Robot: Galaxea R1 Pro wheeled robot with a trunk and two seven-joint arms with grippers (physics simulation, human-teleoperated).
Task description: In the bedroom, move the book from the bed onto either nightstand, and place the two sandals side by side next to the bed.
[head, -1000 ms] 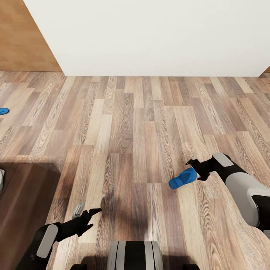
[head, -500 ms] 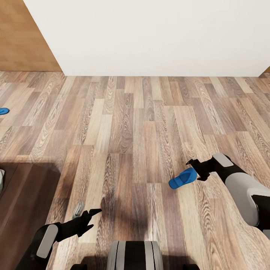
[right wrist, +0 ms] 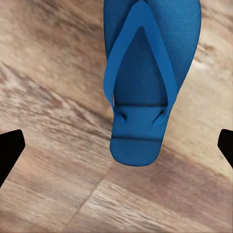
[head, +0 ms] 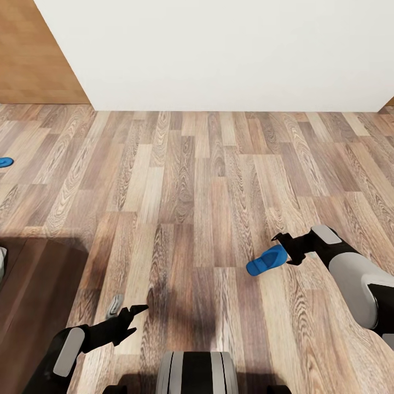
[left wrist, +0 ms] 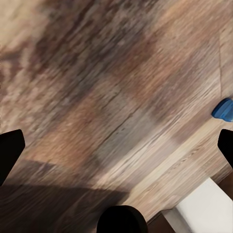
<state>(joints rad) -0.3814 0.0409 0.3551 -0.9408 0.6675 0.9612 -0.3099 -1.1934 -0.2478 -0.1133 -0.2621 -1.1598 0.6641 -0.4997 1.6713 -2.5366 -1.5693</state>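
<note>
A bright blue sandal [head: 266,260] [right wrist: 145,82] with thin thong straps lies flat on the wood floor [head: 208,180], just in front of the right tool [head: 284,249]. That tool is open, its tips wide apart, holding nothing. The other sandal [head: 5,162] [left wrist: 223,108] lies well apart by the far left edge. The left tool [head: 133,317] is open too. Nothing has moved since a second ago
</note>
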